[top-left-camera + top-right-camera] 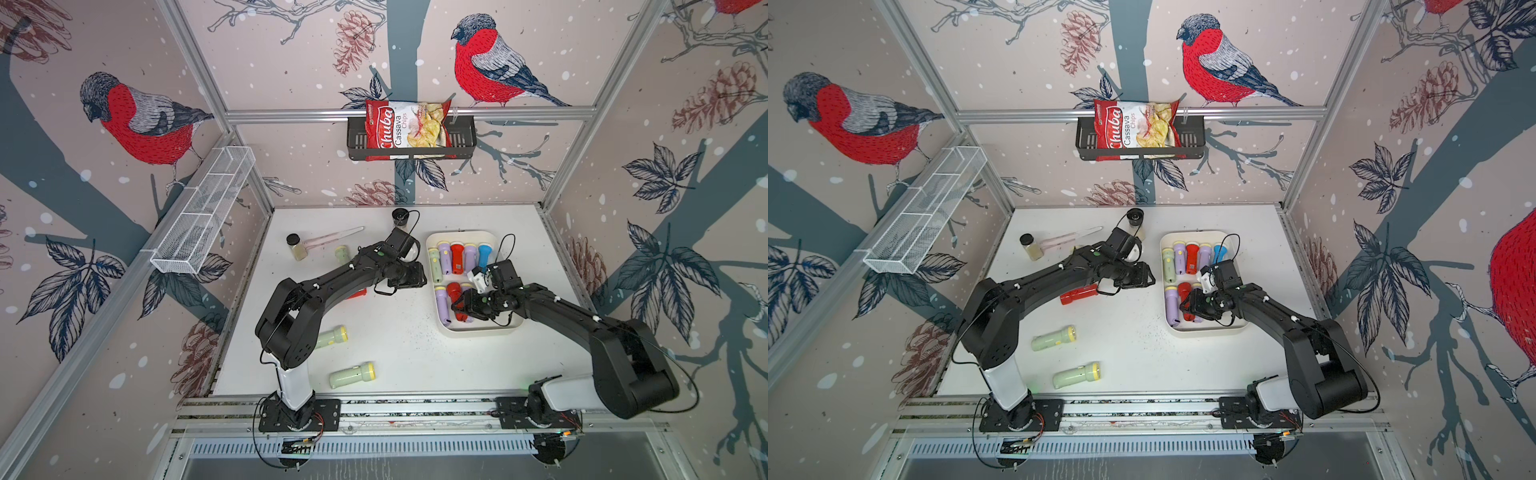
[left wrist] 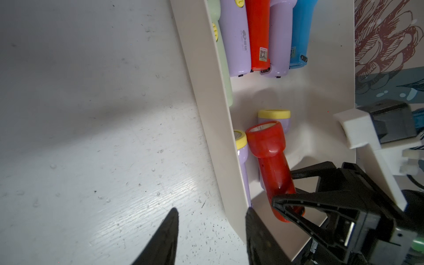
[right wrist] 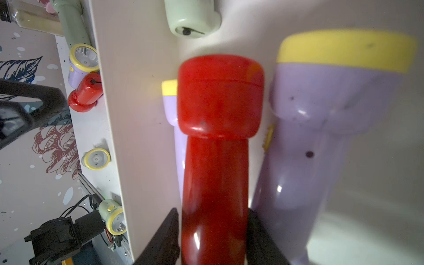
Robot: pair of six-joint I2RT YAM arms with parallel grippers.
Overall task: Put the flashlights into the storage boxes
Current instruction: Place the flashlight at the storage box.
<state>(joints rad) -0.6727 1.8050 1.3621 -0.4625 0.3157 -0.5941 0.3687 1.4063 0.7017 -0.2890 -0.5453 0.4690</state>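
Placing red flashlight in tray.
Jaws of right gripper straddle it, clamped or loose can't tell; left gripper apart, empty. Next: let go, lift clear.

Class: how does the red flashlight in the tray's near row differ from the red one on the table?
The near-row red flashlight lies in the cream tray, between the right gripper's jaws, head toward the back wall; the loose red flashlight lies on the table, ungripped, crosswise. Both are red all over.
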